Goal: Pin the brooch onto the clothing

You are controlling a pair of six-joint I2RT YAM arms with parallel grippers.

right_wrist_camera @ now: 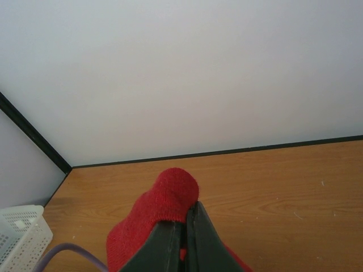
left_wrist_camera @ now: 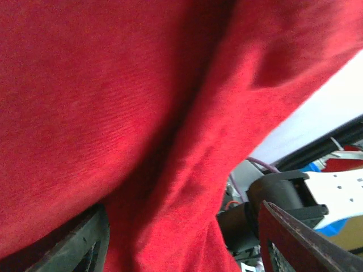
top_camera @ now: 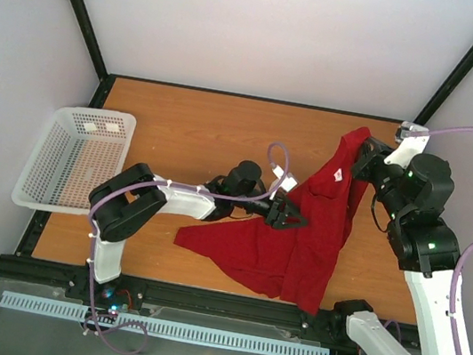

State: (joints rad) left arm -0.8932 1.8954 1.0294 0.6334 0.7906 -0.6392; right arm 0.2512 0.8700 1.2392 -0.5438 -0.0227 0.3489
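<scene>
Top view, red T-shirt point(top_camera: 298, 241): one, hanging from the right gripper point(top_camera: 368, 153). Its lower part lies on the table point(top_camera: 189, 134), and the left gripper point(top_camera: 292, 215) is against its middle.
Top view, count: one white basket point(top_camera: 98, 113), well apart from both grippers; no brooch seen.
Left wrist view, fingers point(left_wrist_camera: 85, 246): spread, with the red T-shirt point(left_wrist_camera: 113, 113) in front of them, not pinched.
Right wrist view, right gripper point(right_wrist_camera: 187, 215): fingers pressed together, pinching a fold of the red T-shirt point(right_wrist_camera: 164, 198).
Handling: probably light, limp and prone to sag; best gripped on a bunched fold or seam.

On the table point(top_camera: 191, 125), the basket point(top_camera: 35, 173) sits at 9 o'clock, overhanging the left edge. The shirt point(top_camera: 303, 242) lies from centre toward 5 o'clock, its upper end pinched in the right gripper point(top_camera: 368, 153) at 2 o'clock. The left gripper point(top_camera: 289, 215) is at centre, against the shirt's left side.
</scene>
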